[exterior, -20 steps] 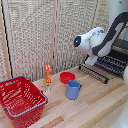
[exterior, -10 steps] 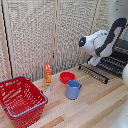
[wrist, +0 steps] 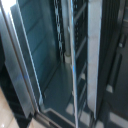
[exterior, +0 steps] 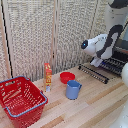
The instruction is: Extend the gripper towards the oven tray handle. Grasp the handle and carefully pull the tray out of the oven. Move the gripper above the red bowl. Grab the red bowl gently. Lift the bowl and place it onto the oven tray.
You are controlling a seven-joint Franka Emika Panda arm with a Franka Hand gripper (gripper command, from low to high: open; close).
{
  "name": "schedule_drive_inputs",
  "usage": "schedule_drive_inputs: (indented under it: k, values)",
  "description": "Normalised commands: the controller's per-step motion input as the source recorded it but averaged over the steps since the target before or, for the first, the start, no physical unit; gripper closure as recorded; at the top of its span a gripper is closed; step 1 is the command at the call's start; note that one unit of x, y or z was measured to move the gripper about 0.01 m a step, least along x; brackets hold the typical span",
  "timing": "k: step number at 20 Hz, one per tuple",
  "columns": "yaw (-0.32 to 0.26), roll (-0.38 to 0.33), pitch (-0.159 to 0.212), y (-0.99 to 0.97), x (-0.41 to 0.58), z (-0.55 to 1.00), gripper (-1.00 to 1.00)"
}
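Reaching at the tray, bowl waiting to the left.
The red bowl (exterior: 67, 77) sat on the surface (exterior: 95, 107), at about eight o'clock from the gripper (exterior: 96, 63), which hung over the tray (exterior: 98, 72); the jaws' state I could not tell.

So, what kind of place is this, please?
Probably a mock kitchen bench in a robot lab, not a real home. A white robot arm works at a wire oven tray on a pale wooden table, with a red shopping basket and plain screens behind.
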Motion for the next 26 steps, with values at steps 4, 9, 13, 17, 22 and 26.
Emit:
schedule_drive_inputs:
  k: [4, 9, 13, 17, 22, 26]
  values:
    - [0.0, -0.038, 0.0, -0.16, 0.016, 0.0, 1.0]
    - [0.0, -0.032, -0.007, -0.11, 0.0, 0.0, 1.0]
    - [0.0, -0.032, -0.013, -0.09, -0.016, 0.0, 1.0]
    - [0.005, -0.038, -0.002, -0.08, -0.074, 0.0, 1.0]
    - [0.025, 0.027, -0.001, -0.04, -0.184, 0.02, 1.0]
    - [0.035, 0.14, 0.014, 0.13, -0.131, 0.0, 1.0]
